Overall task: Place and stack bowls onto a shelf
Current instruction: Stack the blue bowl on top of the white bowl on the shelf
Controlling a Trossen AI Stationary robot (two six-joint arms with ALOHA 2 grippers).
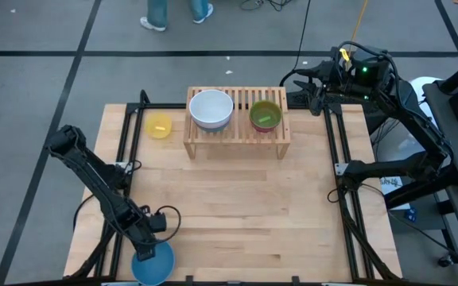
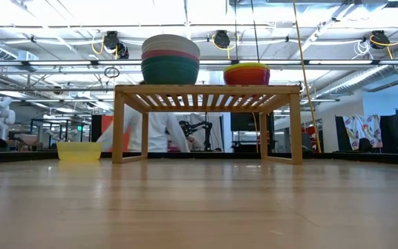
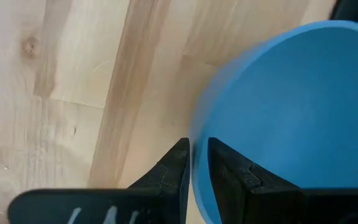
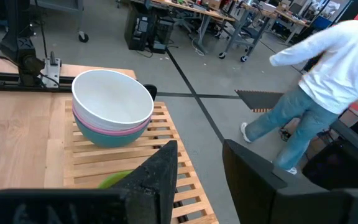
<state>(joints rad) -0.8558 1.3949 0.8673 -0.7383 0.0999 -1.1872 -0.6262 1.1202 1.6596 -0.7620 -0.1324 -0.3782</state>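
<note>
A blue bowl (image 1: 153, 264) sits at the table's near left corner, with my left gripper (image 1: 145, 251) closing on it from above. The wooden shelf (image 1: 237, 137) stands at the far middle. On its slats rests a stack of white over pink over teal bowls (image 2: 170, 61). Beside it is a lime green bowl nested in a red one (image 1: 265, 116). A yellow bowl (image 1: 159, 125) rests on the table left of the shelf. My right gripper (image 4: 201, 165) hangs open, raised off the shelf's far right end. My left gripper has the blue bowl's rim (image 3: 194, 146) between its two fingers, one finger (image 3: 229, 171) inside the bowl and one outside. The fingers come steeply from above. Whether the bowl's base is on the table I cannot tell.
Black frame rails (image 1: 336, 159) run along both sides of the table. Bare wood (image 1: 237, 206) lies between the blue bowl and the shelf. A person in a white top and jeans (image 4: 316, 93) moves on the floor beyond the far edge.
</note>
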